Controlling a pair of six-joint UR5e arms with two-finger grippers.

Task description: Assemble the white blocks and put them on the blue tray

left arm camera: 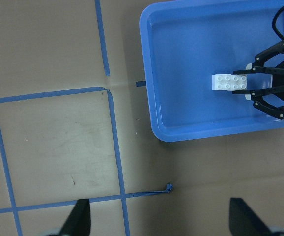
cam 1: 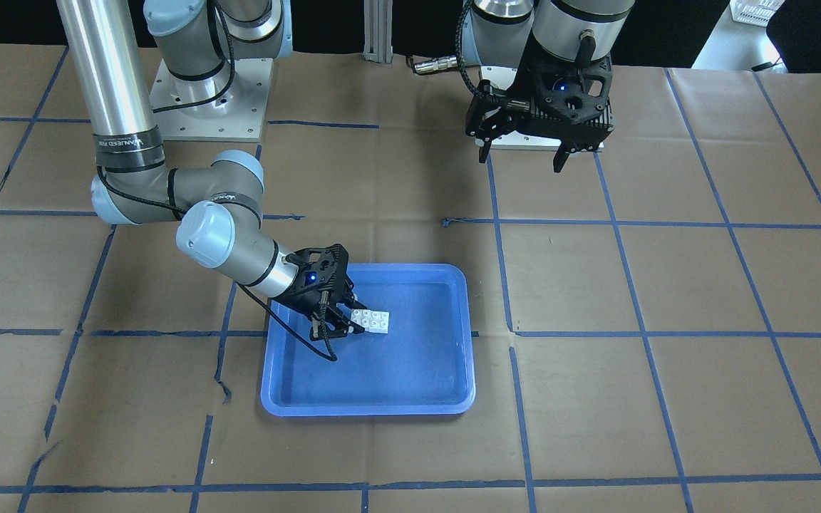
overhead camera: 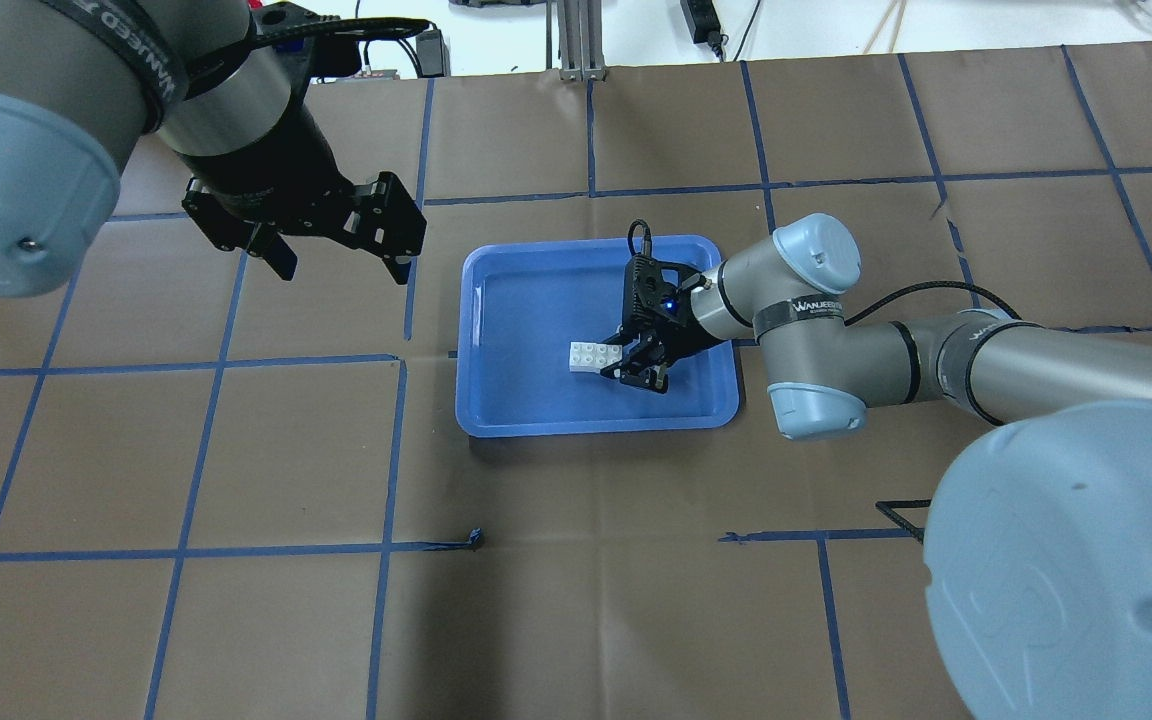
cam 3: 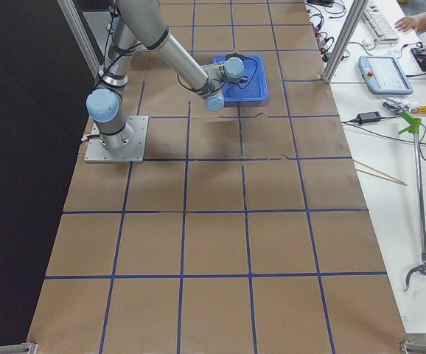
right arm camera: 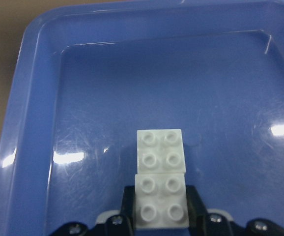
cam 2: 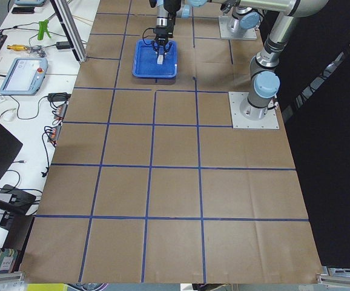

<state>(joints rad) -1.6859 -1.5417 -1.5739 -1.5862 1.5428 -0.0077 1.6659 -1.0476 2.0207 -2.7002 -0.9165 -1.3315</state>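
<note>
The blue tray (cam 1: 368,410) lies on the brown paper table, and shows in the overhead view (overhead camera: 596,428) and the left wrist view (left arm camera: 152,73). Two white blocks (cam 1: 371,321) joined end to end sit low inside the tray, at or just above its floor, studs up (overhead camera: 593,356) (right arm camera: 160,167). My right gripper (cam 1: 350,320) reaches into the tray, opening around the near end of the white blocks (left arm camera: 230,81). Its fingers (right arm camera: 193,199) flank the near block. My left gripper (overhead camera: 341,265) hangs open and empty, high above the table, away from the tray (cam 1: 521,158).
Blue tape lines (overhead camera: 396,450) grid the brown paper. The arm base plates (cam 1: 211,100) stand at the table's robot side. A bench with a tablet (cam 2: 22,74) and tools runs along the far side. The right arm's wrist hangs beside the tray.
</note>
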